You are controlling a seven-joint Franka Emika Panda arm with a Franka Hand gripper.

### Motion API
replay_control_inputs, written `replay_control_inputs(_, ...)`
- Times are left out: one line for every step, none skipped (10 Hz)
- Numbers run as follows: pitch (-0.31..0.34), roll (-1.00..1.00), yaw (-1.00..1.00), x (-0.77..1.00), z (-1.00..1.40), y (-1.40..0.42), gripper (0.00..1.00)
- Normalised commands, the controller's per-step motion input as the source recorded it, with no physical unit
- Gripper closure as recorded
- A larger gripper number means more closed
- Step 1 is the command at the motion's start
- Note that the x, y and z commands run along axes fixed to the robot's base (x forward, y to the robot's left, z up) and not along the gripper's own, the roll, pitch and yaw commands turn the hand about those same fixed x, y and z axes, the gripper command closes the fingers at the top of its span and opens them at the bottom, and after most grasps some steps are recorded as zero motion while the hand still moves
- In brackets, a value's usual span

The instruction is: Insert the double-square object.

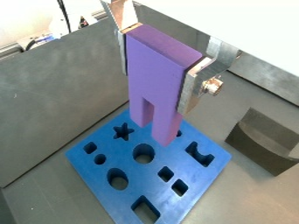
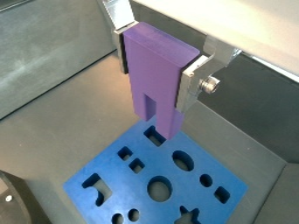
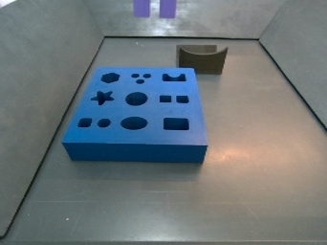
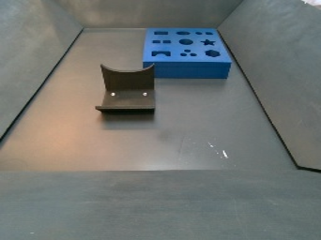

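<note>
End effector high above floor, plates clamped inward.

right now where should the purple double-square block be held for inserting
By its solid upper half, where the pincer is shut on the double-square object, coming from above onto its two flat side faces. That leaves both prongs pointing down, free above the blue block.

Grey matte floor enclosed by sloping grey walls, unevenly lit
</note>
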Motion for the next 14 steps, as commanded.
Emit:
replay_control_inputs(-0.03,0.01,0.0,0.25,-1.0,0.19,1.0)
replay_control_inputs(-0.074,0.03,0.0,0.39,-0.94,0.2,1.0)
replay_control_inputs(-0.084,0.02,0.0,0.39,-0.94,0.18,1.0)
replay_control_inputs(-0.063,0.01,0.0,0.33,-1.0,0.17,1.0)
replay_control_inputs(-0.056,0.0,0.0,0.3,-1.0,0.17,1.0)
replay_control_inputs(-0.09,0.03,0.0,0.24,-0.97,0.17,1.0)
replay_control_inputs(-0.221,0.13,0.0,0.0,-0.71,0.01,1.0)
replay_control_inputs(-0.146,0.27,-0.05,0.0,-0.68,0.0,1.0)
replay_control_inputs(-0.154,0.26,0.0,0.0,-0.66,0.0,1.0)
replay_control_inputs(-0.247,0.15,0.0,0.0,-0.65,0.0,1.0)
replay_control_inputs(-0.263,0.09,0.0,0.0,-0.7,-0.03,1.0)
replay_control_inputs(-0.129,0.0,0.0,0.0,-0.27,0.0,1.0)
replay_control_inputs(0.043,0.0,0.0,0.07,-0.44,-0.05,1.0)
replay_control_inputs(0.063,0.13,0.0,0.0,-0.34,-0.13,1.0)
